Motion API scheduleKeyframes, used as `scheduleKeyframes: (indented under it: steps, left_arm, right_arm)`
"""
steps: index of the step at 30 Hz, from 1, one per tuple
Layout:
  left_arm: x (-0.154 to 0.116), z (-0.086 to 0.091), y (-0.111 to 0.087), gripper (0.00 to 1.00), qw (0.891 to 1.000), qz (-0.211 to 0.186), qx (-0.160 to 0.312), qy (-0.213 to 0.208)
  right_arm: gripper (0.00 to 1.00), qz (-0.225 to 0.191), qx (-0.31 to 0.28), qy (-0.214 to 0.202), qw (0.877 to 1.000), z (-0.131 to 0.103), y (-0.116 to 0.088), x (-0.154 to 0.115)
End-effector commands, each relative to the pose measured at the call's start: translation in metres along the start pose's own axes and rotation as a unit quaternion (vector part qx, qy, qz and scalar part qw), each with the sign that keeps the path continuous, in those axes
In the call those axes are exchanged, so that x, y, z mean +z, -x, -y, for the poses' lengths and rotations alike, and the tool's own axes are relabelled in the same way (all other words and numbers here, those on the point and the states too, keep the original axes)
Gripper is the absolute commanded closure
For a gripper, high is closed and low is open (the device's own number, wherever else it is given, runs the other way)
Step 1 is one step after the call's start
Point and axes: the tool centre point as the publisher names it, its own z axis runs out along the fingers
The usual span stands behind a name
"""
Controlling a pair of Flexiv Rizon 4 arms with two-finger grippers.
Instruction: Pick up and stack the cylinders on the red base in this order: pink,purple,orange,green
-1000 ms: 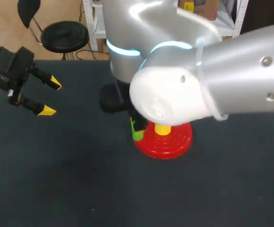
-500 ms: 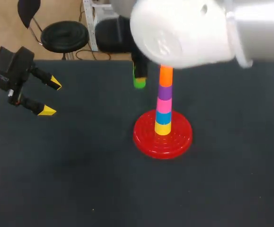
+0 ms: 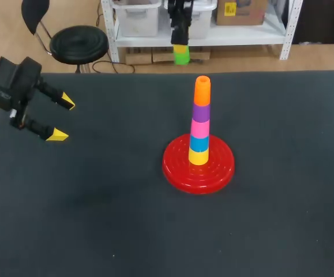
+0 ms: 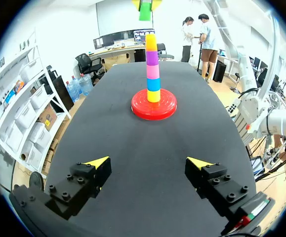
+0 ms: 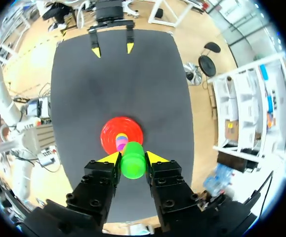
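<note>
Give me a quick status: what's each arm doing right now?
Left gripper open, empty. Right gripper shut on green cylinder, high over stack. Nothing in the way.

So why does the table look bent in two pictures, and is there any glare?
Left wrist view: the fisheye lens bows the table edges. Right wrist view: same bowing; the green cylinder looms large, nearest the lens. Head view: edges straight, slight sheen on the red base.

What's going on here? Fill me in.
The right pincer is shut on the green cylinder, holding it high above the tower. On the red base the tower reads yellow, blue, pink, purple, orange from the bottom, so green is the only piece left to place. The left pincer is open and empty at the left side of the table.
</note>
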Motion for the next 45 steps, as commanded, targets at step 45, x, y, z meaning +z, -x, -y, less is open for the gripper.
scheduleKeyframes:
  steps: [45]
  left_arm:
    - [0.000, 0.001, 0.000, 0.00, 1.000, 0.000, 0.001, 0.001]
  right_arm:
    - [1.00, 0.010, 0.089, 0.036, 0.995, -0.007, -0.047, 0.034]
